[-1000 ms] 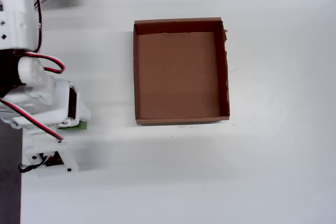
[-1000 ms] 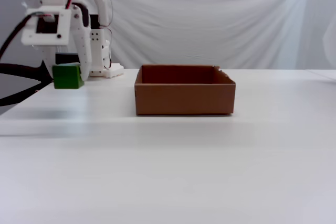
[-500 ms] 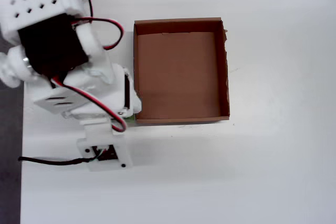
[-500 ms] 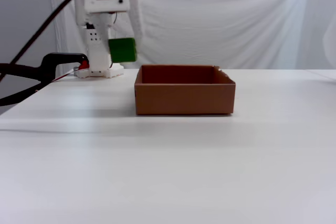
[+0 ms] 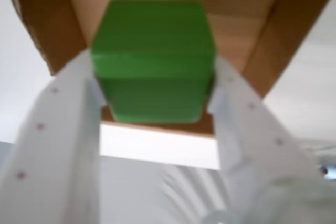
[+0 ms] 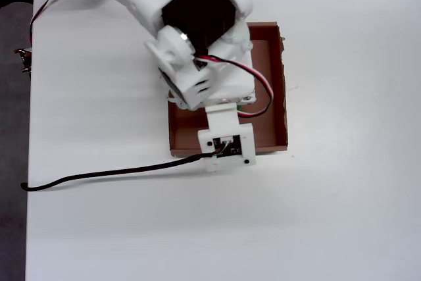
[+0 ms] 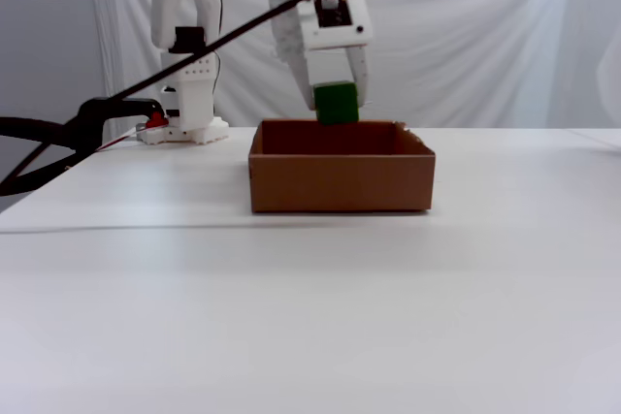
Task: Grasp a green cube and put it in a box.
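Wrist view: jaws clamped on cube [image 5: 153, 59], held over box [image 5: 262, 40] floor. Fixed view: cube [image 7: 337, 104] just above box [image 7: 340, 179] rim, inside walls. Best lowered slightly, then released over bare floor, clear of walls.

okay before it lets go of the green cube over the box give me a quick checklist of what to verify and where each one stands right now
1. Cube held: ok. The green cube sits clamped between both fingers of the gripper.
2. Cube over the box: ok. In the wrist view the box floor lies behind the cube; in the fixed view the cube hangs just above the box rim.
3. Box floor free: what shows is bare; under the arm, cannot tell.
4. Cube clear of the walls: ok in the fixed view.
5. Drop height: low, ok.
6. Black cable clear of the box: ok; it trails over the table.
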Available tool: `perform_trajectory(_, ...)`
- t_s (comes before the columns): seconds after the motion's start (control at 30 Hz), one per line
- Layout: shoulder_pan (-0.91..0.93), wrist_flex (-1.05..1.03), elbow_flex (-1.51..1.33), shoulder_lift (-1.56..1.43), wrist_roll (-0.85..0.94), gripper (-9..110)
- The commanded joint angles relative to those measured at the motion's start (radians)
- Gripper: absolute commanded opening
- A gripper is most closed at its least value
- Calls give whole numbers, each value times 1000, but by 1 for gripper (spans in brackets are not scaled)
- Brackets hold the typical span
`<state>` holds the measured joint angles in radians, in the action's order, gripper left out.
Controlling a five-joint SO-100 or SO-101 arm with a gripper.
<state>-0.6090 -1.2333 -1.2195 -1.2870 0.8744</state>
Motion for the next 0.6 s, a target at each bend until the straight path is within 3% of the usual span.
perform_trajectory(0.0,-40,67,-43,-32,-9,14)
perform_trajectory(0.57,-67,307,-348,-44,-11,17)
